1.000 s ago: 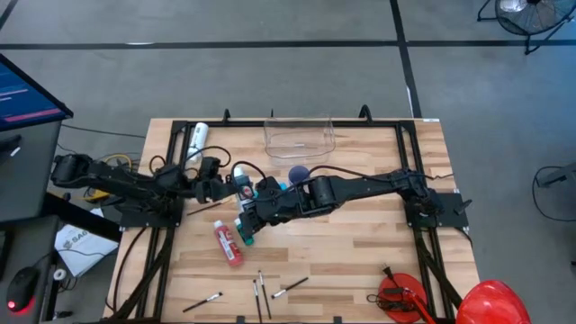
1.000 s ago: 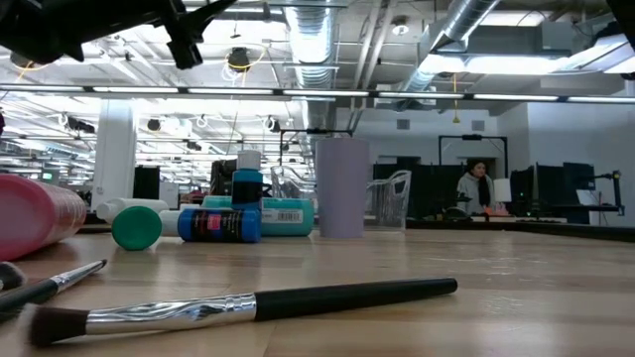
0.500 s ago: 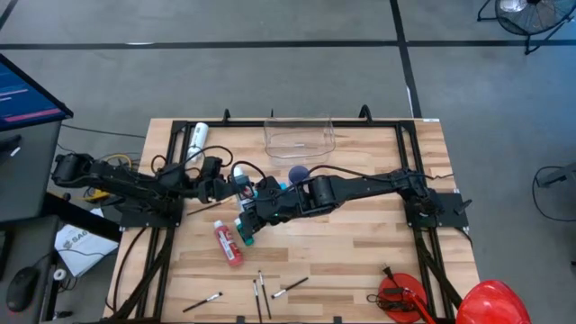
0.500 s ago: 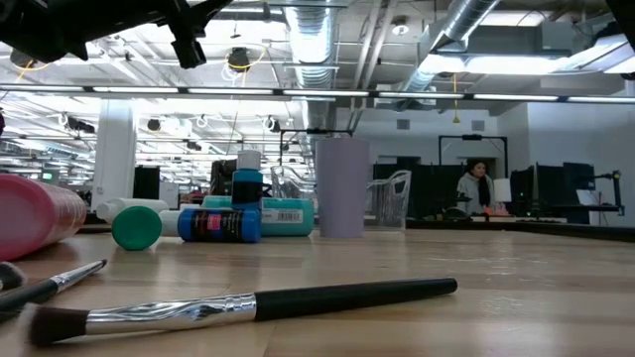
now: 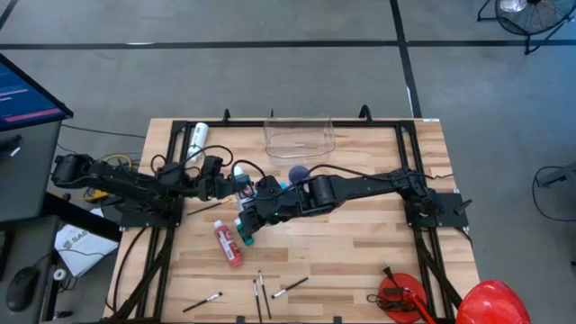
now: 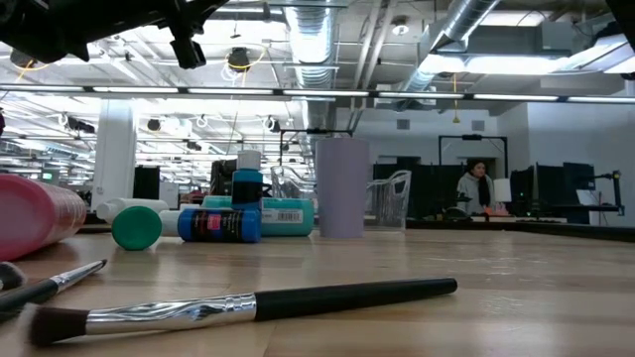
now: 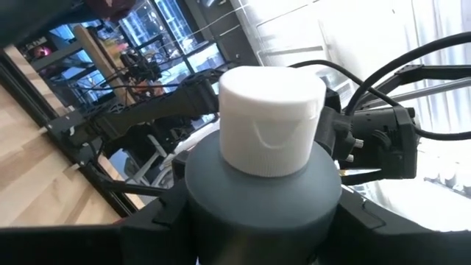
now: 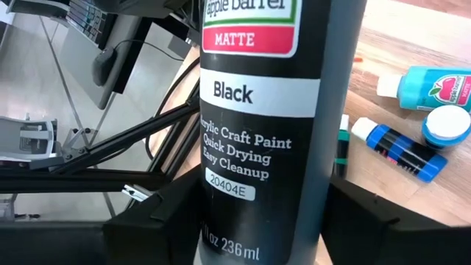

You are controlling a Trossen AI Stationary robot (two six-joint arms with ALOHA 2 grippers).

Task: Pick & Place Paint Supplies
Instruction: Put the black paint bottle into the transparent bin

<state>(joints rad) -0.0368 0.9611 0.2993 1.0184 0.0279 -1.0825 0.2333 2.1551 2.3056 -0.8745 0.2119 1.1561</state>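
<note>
A black paint bottle with a white cap hangs in the air over the table's left middle, between my two arms. My left gripper reaches in from the left, its fingers on either side of the bottle's cap end. My right gripper comes from the right, slanting down, at the bottle's bottom end. On the table lie a red bottle, a blue bottle, a teal bottle and several brushes. Another bottle stands upright. My left gripper pinches the bottle's dark shoulder, just below the white cap, between its two fingers. The cap end points in between the fingers. My right gripper has the bottom of the label between its two fingers. The bottle reaches out past them, clear of the table.
A clear plastic tub stands at the far edge, a purple cup just before it. A white bottle lies at the far left. Red gear sits at the near right corner. Bare wood shows at the right middle.
</note>
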